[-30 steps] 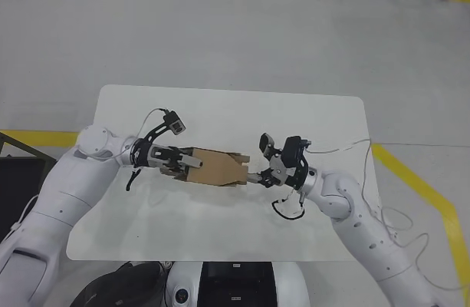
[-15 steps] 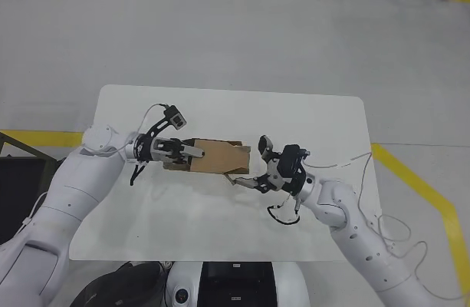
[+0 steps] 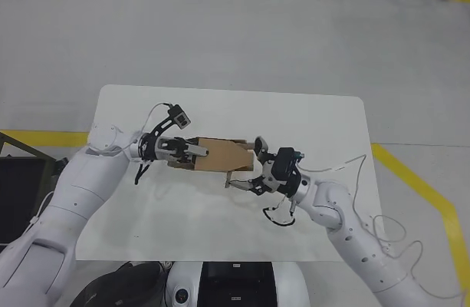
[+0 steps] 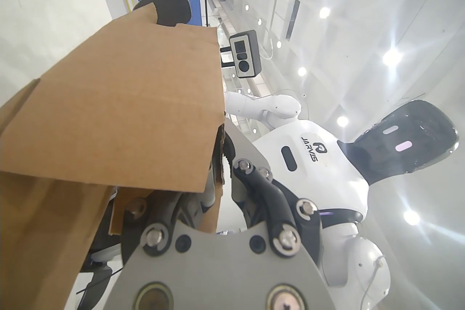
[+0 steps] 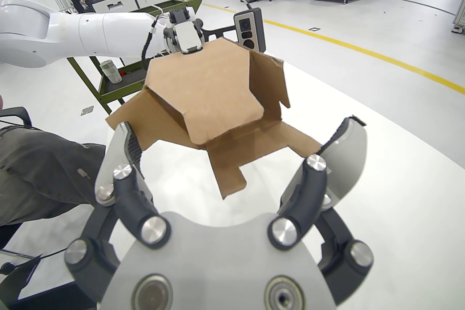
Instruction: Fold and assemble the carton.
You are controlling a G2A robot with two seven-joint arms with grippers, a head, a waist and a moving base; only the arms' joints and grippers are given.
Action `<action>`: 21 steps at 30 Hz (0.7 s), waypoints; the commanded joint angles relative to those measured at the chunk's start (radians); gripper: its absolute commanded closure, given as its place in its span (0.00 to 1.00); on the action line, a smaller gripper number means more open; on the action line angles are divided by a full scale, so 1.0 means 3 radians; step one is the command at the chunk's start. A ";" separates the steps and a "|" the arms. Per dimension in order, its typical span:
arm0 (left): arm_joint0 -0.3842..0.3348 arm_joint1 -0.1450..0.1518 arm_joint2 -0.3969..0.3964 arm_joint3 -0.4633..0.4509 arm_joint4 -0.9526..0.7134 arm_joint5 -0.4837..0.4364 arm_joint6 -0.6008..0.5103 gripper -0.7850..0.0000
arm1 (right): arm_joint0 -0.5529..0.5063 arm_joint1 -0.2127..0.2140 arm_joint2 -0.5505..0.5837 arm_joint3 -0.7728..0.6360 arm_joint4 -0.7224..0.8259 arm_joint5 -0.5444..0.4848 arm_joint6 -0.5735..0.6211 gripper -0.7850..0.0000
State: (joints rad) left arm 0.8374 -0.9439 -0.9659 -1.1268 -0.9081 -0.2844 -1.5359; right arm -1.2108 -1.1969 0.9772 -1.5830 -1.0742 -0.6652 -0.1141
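A brown cardboard carton (image 3: 223, 156), partly unfolded, is held above the middle of the white table (image 3: 327, 115). My left gripper (image 3: 186, 152) is shut on its left end; in the left wrist view one panel (image 4: 120, 115) covers the gripper (image 4: 218, 162), with a finger (image 4: 243, 148) pressed against the cardboard edge. My right gripper (image 3: 242, 184) stands open just in front of the carton's right end. In the right wrist view its fingers (image 5: 125, 144) spread wide with nothing between them, facing the carton's open flaps (image 5: 207, 97) and the left gripper (image 5: 186, 37) beyond.
A dark green cart (image 3: 4, 157) stands off the table's left side, also seen as a cart (image 5: 109, 86) with a small container on it. A loose black cable (image 3: 281, 215) hangs by the right wrist. The table's far and right parts are bare.
The left gripper has carried the carton slightly away from the front edge and tilted it up. The right gripper came off the carton's right end and shifted left, in front of it.
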 commanded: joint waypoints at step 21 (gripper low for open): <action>0.0027 -0.0060 -0.0086 0.0123 0.0123 0.0000 0.0000 1.00 | -0.0047 0.0004 0.0101 -0.0039 -0.0335 0.0019 -0.0212 0.00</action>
State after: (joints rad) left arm 0.8428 -0.9649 -0.9894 -1.0894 -0.8745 -0.2843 -1.5360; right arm -1.2229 -1.1980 1.0006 -1.5916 -1.1665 -0.6514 -0.1790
